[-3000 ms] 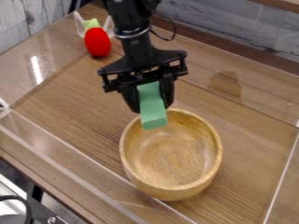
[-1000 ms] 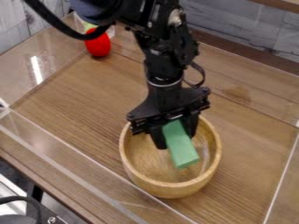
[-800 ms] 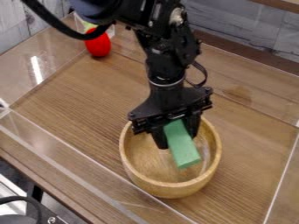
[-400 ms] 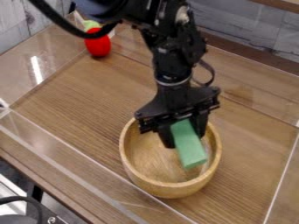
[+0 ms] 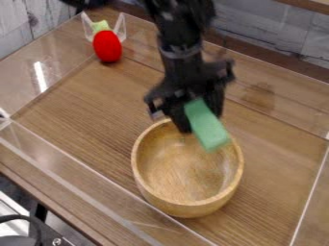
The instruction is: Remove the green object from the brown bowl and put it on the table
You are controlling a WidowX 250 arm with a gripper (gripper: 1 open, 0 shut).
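My gripper (image 5: 193, 108) is shut on the green object (image 5: 207, 128), a light-green flat block that hangs tilted from the black fingers. The block is lifted above the far rim of the brown bowl (image 5: 188, 206), a round wooden bowl near the front of the table (image 5: 71, 110). The bowl's inside looks empty. The arm is motion-blurred as it reaches down from the top of the view.
A red round toy (image 5: 106, 44) with a green top sits at the back left. Clear acrylic walls (image 5: 38, 161) edge the tabletop at the front and left. Bare wood lies left of and behind the bowl.
The gripper has risen out of the bowl with the green block, which was down inside the bowl a second ago and now hangs above its far rim.
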